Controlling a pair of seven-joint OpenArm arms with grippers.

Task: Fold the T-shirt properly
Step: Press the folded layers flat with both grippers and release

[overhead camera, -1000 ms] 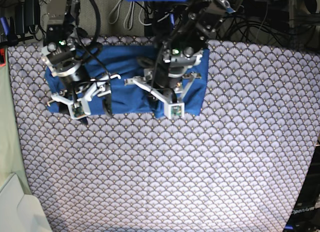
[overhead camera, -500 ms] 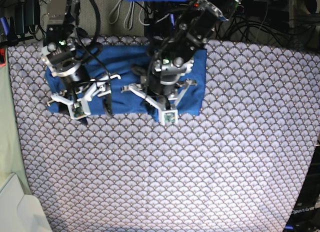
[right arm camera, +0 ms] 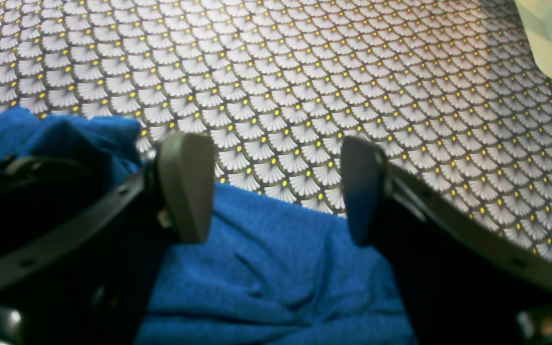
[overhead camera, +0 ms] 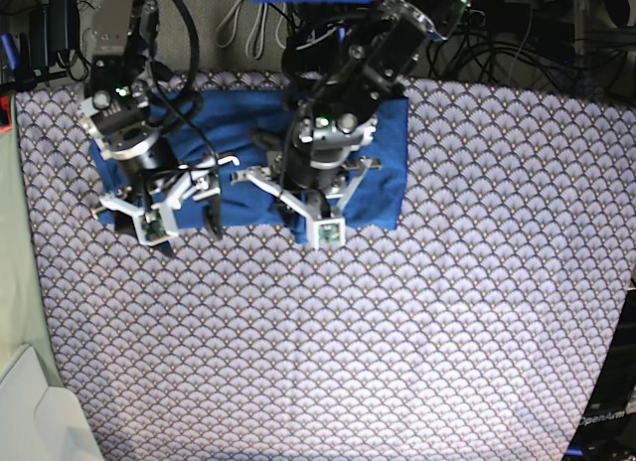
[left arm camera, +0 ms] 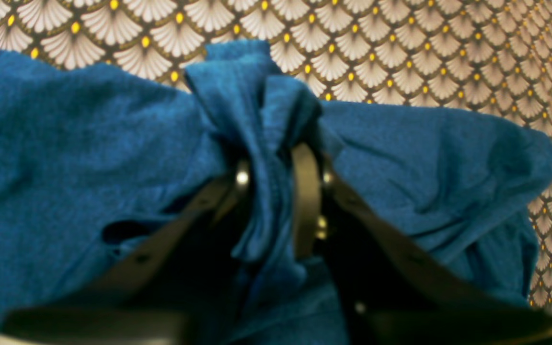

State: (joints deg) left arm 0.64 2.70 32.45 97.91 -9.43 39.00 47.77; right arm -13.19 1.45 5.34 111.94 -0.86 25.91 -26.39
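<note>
Scallop-patterned cloth, grey-white with yellow dots, covers nearly the whole table; most of its near and right-hand area lies bare. Pale green-white surface borders it at the left edge of the base view. Dark cables and equipment sit beyond the far edge.

T-shirt, plain blue, lies bunched in a wide band along the far side of the cloth, under both arms. Both arms stand over it and hide much of its middle from the base view.

Left gripper: fingers close together with a narrow gap, a raised ridge of blue fabric pinched between them. The fold stands up past the fingertips, and the shirt spreads out creased to either side.

Right gripper: fingers spread wide, nothing between them. The shirt's edge lies below and just behind the fingertips; patterned cloth shows through the gap ahead. More bunched fabric sits beside the left-hand finger in this view.
</note>
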